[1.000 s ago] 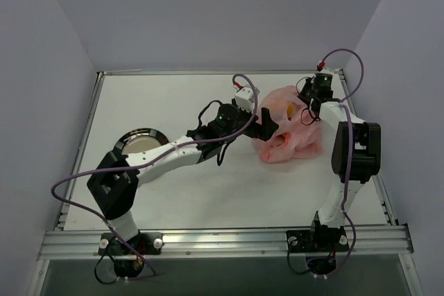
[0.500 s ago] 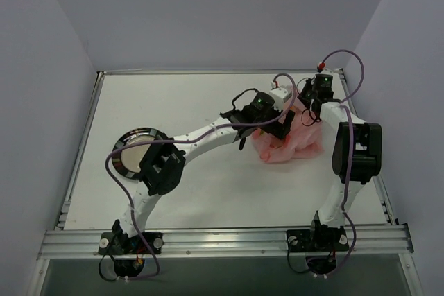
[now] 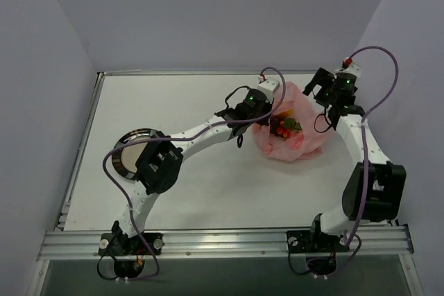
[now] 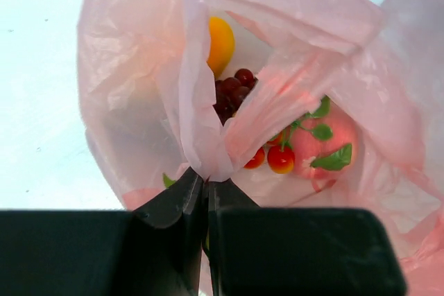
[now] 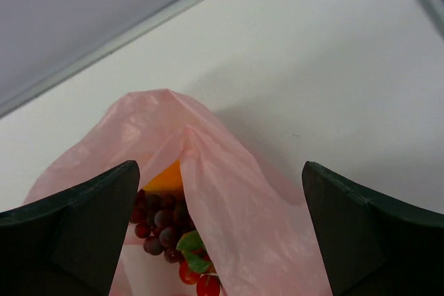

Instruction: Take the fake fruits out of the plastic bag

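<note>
a: which step is this?

b: opening the bag, i'd say. nothing looks to be out on the white, smooth surface (image 3: 208, 102) yet. the plastic bag (image 3: 302, 147) sits toward its far right side. it's a thin, crinkly, see-through pink heap with its mouth gaping upward.

a: and the hands?

b: the left hand (image 4: 206, 188) is pressed together on a fold of the bag's rim, pinching the film up into a peak. the right hand (image 5: 220, 199) is spread wide above the bag's far edge and holds nothing.

a: so the fake fruits are all inside?

b: yes, the fake fruits (image 3: 286, 126) lie low in the bag and show through the mouth. all of them are glossy, hard-looking plastic. there's a round pink one (image 4: 326, 136) with green leaves, a yellow-orange oval (image 4: 220, 43) half behind the film, a knobbly bunch of dark grapes (image 4: 232, 91), and a few little red balls (image 4: 281, 159).

a: what does the next move call for?

b: i reckon the left hand has to hold the mouth up while the right goes to the bag's near right rim to open it wider. the film is slack and could get caught in the pinch, and those slick round shapes may slip.
</note>
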Tool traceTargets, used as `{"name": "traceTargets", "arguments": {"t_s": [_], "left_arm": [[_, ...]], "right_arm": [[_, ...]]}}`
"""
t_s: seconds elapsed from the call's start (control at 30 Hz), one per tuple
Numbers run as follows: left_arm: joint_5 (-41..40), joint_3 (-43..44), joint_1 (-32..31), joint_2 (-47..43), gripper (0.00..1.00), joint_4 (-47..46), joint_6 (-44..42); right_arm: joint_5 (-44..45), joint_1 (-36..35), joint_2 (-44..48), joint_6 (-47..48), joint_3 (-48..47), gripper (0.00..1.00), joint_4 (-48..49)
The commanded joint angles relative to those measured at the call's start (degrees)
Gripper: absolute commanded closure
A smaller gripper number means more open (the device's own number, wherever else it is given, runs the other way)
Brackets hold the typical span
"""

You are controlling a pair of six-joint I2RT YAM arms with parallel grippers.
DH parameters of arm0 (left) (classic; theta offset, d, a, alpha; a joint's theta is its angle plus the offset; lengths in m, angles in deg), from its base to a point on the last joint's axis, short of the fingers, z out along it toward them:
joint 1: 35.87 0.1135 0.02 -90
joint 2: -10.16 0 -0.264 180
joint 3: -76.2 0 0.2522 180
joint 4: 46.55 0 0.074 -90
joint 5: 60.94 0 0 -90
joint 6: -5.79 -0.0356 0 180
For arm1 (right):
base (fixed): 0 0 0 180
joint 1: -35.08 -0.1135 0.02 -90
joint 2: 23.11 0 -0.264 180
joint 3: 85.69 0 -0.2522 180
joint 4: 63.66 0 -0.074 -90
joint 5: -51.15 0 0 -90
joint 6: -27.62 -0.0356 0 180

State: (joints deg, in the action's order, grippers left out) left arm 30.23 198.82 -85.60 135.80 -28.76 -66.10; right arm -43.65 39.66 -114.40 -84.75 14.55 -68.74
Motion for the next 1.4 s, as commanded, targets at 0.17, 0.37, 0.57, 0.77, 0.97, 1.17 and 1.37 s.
{"name": "traceTargets", "arguments": {"t_s": [0.17,0.37,0.57,0.77,0.97,1.17,1.37], "left_arm": [[1.64,-6.37,2.36,-6.38,0.98,-14.22,10.45],[3.22,-6.91,4.21,-5.24,0.98,-15.72,13.53],[4.19,-5.33,5.7,-2.87,0.98,-14.41,13.88],[4.98,-2.69,7.72,1.44,0.98,-13.7,15.81],[6.56,-1.97,9.22,6.63,0.98,-15.36,18.45],[8.32,-9.7,9.57,1.72,0.75,-22.04,18.63],[8.33,-24.12,9.31,-16.36,0.21,-23.9,17.4]], "right_arm": [[11.02,-1.76,22.27,-1.45,6.66,0.0,-5.52],[15.25,-11.6,27.04,-1.01,12.55,0.12,-11.32],[24.75,-10.83,26.87,-8.29,23.78,0.44,-9.66],[14.75,-3.36,25.03,-12.87,34.6,0.76,-0.35],[10.16,-0.36,19.12,-13.22,38.74,0.81,6.5],[8.4,-0.54,20.79,-13.31,41.21,0.84,8.01],[8.66,-0.71,25.36,-13.14,42.27,0.82,8.27]]}}
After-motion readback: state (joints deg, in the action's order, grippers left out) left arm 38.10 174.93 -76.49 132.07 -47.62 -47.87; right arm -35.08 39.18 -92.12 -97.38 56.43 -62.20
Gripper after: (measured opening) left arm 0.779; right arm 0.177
